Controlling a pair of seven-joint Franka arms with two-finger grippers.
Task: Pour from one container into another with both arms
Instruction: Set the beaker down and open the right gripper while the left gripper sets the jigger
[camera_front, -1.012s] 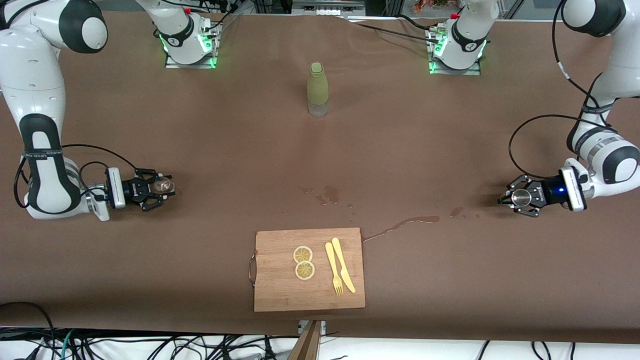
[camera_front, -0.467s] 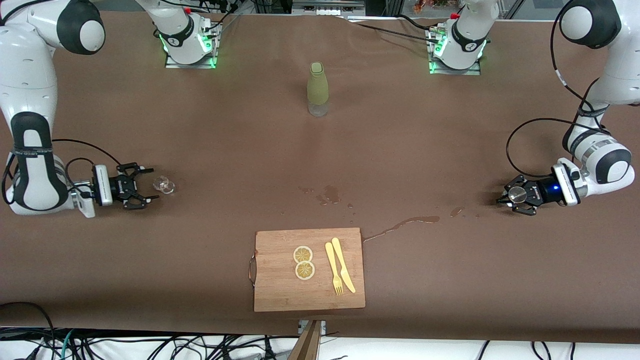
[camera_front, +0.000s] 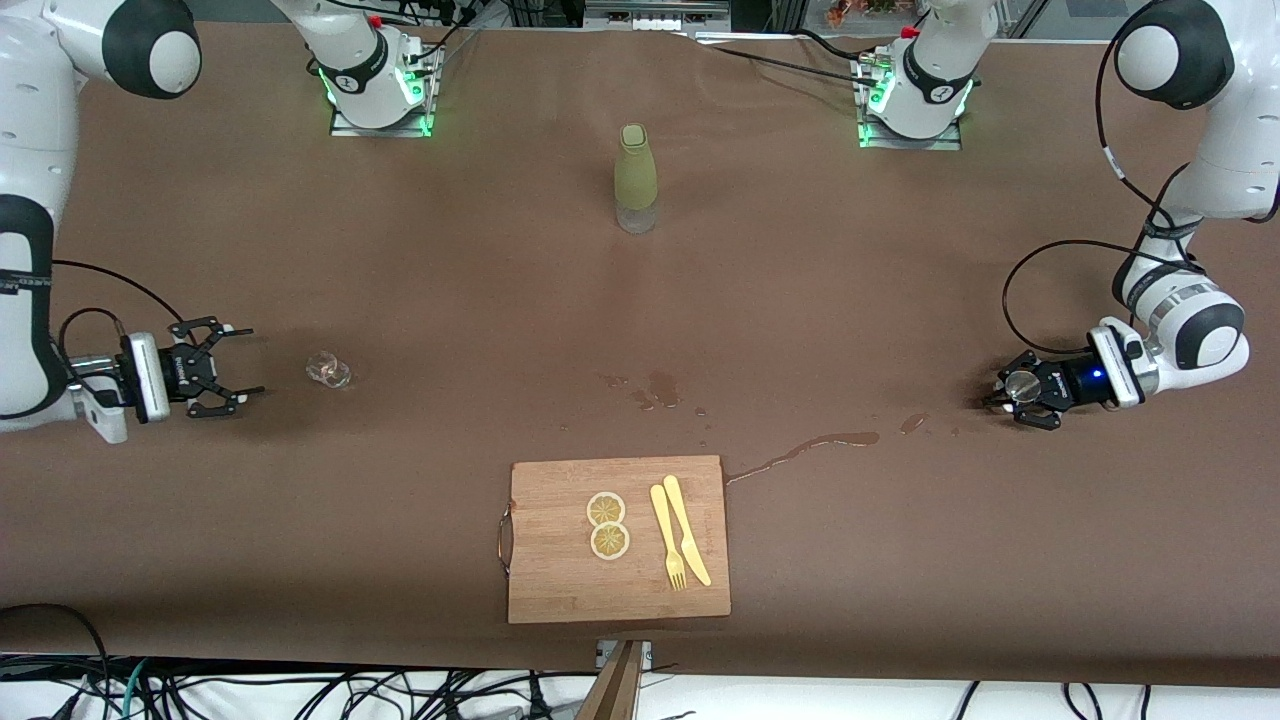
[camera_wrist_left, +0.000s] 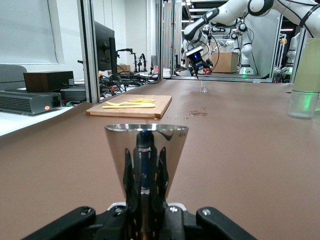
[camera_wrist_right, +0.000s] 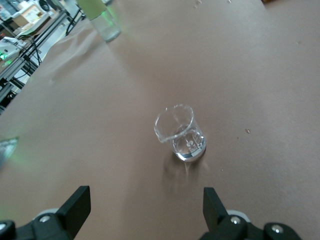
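Front view: the right gripper (camera_front: 243, 361) hangs low at the right arm's end of the table, spread wide and empty; the small glass beaker (camera_front: 328, 370) stands just beside it, apart from it; the left gripper (camera_front: 1010, 390) sits low at the left arm's end around a steel cup (camera_front: 1021, 384); spilled liquid (camera_front: 810, 444) streaks the cloth near a cutting board (camera_front: 560, 585).

Left wrist view: the cup stands upright between nearly closed fingers (camera_wrist_left: 82, 214), clamped.

Right wrist view: the beaker is upright and looks empty; the fingers (camera_wrist_right: 76, 202) flank nothing.

Judgement: only the beaker is set down; pouring would need it regrasped.
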